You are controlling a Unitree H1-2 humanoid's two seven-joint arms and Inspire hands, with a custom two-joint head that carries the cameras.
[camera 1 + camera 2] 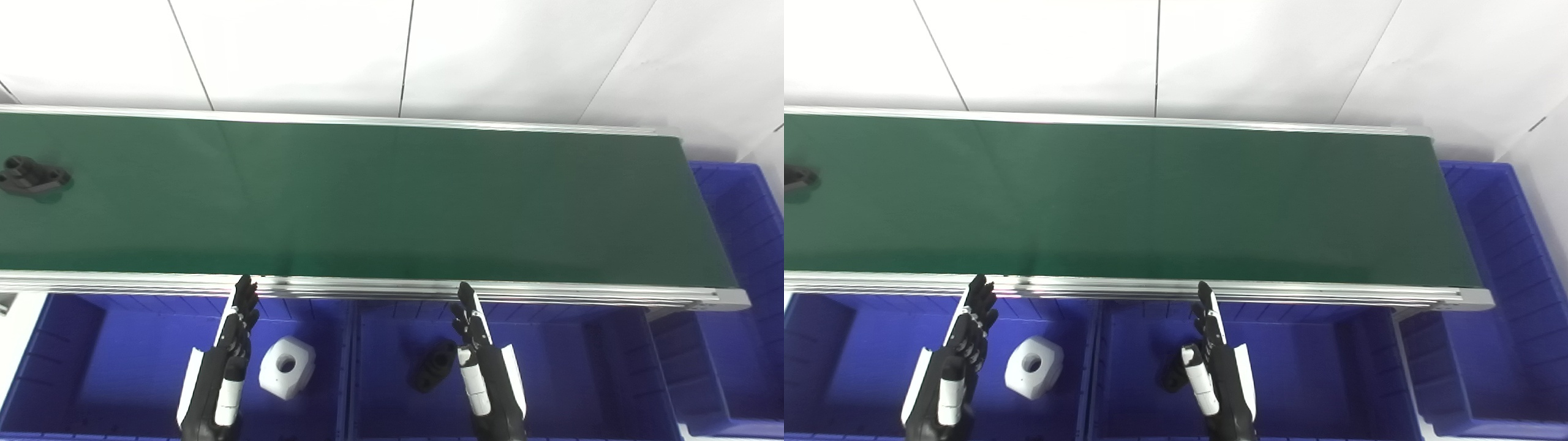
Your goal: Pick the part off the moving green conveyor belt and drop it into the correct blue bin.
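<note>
A black part [32, 176] lies on the green conveyor belt [367, 202] at its far left end; the right eye view shows only its edge [797, 177]. My left hand [222, 367] hovers open over the left blue bin [92, 367], fingers straight and pointing at the belt's near rail. My right hand [484, 367] is open too, above the middle blue bin [582, 367]. Neither hand holds anything. Both are far from the black part.
A white part [286, 366] rests in the left bin beside my left hand. A black part [433, 366] lies in the middle bin, just left of my right hand. A third blue bin [741, 245] stands past the belt's right end. A white wall rises behind the belt.
</note>
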